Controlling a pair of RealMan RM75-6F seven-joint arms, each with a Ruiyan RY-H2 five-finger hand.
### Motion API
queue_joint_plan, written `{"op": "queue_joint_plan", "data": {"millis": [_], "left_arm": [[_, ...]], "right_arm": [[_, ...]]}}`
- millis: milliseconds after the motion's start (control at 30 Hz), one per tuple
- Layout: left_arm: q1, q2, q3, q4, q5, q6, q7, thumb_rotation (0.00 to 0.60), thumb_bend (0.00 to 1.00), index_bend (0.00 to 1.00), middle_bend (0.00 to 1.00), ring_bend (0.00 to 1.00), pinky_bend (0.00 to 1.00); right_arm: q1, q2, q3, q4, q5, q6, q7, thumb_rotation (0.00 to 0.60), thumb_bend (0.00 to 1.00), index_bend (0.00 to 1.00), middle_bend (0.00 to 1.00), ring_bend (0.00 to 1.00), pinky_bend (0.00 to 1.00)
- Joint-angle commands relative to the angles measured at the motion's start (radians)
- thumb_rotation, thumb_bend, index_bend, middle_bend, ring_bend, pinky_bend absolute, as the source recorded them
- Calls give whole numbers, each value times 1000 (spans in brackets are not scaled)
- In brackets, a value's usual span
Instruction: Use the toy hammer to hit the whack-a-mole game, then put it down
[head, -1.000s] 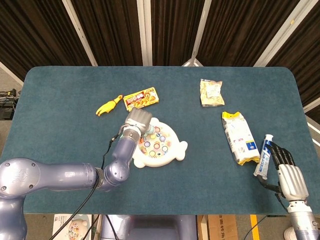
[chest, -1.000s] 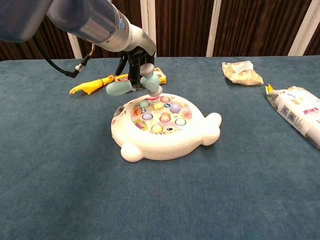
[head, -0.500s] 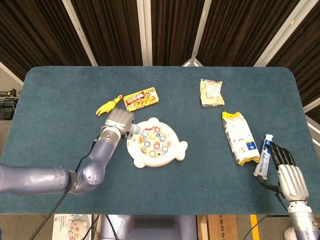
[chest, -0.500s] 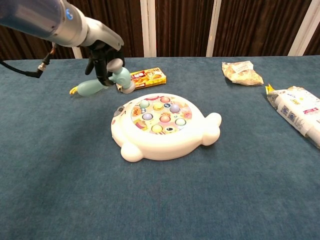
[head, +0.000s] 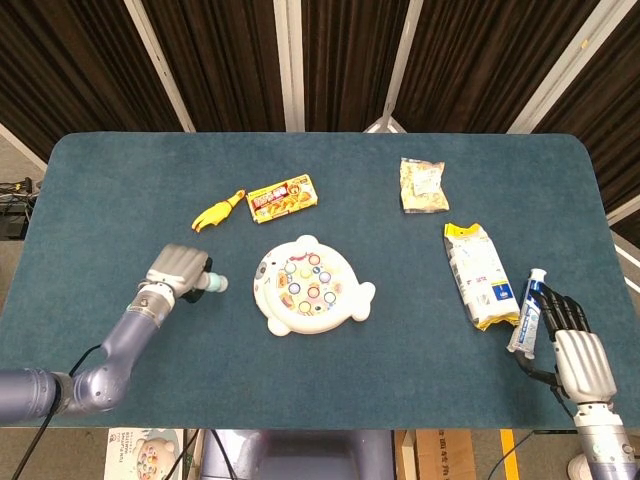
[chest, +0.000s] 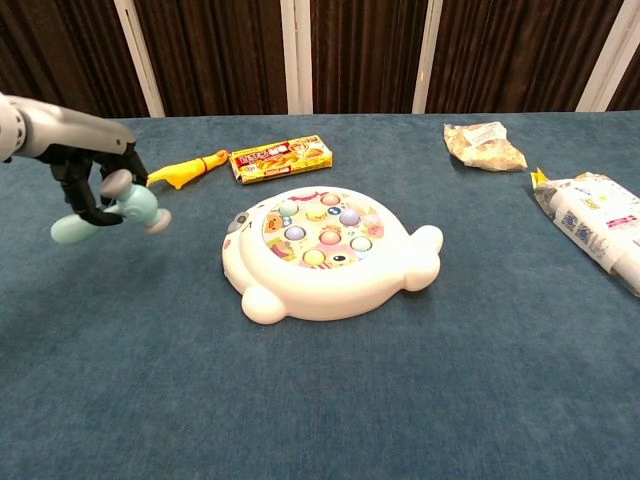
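The white whack-a-mole game (head: 312, 286) (chest: 330, 252), with coloured buttons on top, sits mid-table. My left hand (head: 177, 271) (chest: 88, 176) is well to its left, above the cloth, and grips the pale teal toy hammer (chest: 118, 206). In the head view only the tip of the toy hammer (head: 213, 284) pokes out from under the hand. My right hand (head: 578, 345) hovers above the table's near right edge with fingers stretched out, holding nothing.
A yellow rubber chicken (head: 218, 212) and a snack box (head: 281, 197) lie behind the game. A snack bag (head: 423, 185) and a white-yellow packet (head: 478, 273) lie at right. A toothpaste tube (head: 527, 308) lies just beside my right hand.
My left hand has carried the hammer away from the game, leftward and toward the near edge. The right hand has stayed still.
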Motion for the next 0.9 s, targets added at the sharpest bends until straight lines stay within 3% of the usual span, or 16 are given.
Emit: {"op": "queue_joint_plan", "data": {"millis": [33, 333, 900], "left_arm": [[61, 16, 38, 24, 89, -31, -76, 600, 827, 593, 504, 373, 517], [124, 0, 72, 106, 220, -93, -174, 600, 827, 589, 504, 373, 517], [144, -80, 73, 222, 276, -106, -230, 600, 779, 552, 482, 353, 492]], "right_arm": [[0, -1, 0, 0, 1, 0, -2, 600, 289, 0, 0, 0, 0], [0, -2, -1, -2, 4, -3, -7, 600, 288, 0, 0, 0, 0], [0, -1, -2, 0, 5, -6, -4, 600, 289, 0, 0, 0, 0]]}}
